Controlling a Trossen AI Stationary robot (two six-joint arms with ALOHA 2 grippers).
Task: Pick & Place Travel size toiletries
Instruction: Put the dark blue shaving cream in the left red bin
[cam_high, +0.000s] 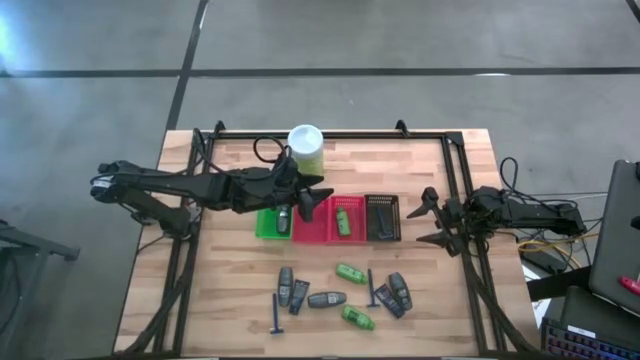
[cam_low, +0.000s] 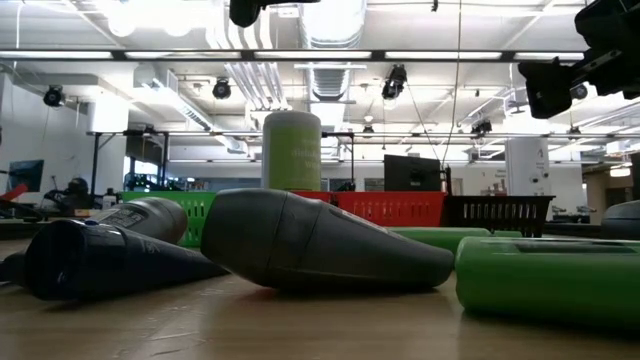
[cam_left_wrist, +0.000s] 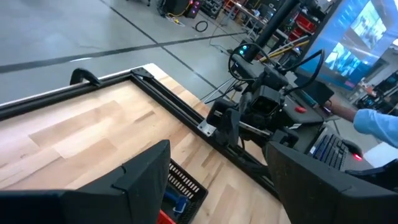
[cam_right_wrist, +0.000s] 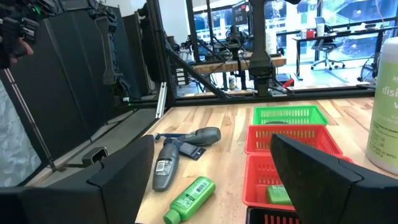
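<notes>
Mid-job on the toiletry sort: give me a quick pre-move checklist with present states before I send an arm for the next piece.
1. Left gripper empty: ok, its fingers stand open above the red baskets with nothing between them.
2. Right gripper empty: ok, open beside the black basket, nothing held.
3. Loose items reachable: ok, grey bottles, green bottles and blue sticks lie on the bare table in front of the baskets.
4. Baskets upright in a row: ok, green basket, red and black side by side.
5. White canister out of the way: ok, upright behind the baskets.
6. Black basket contents: one blue stick.
</notes>
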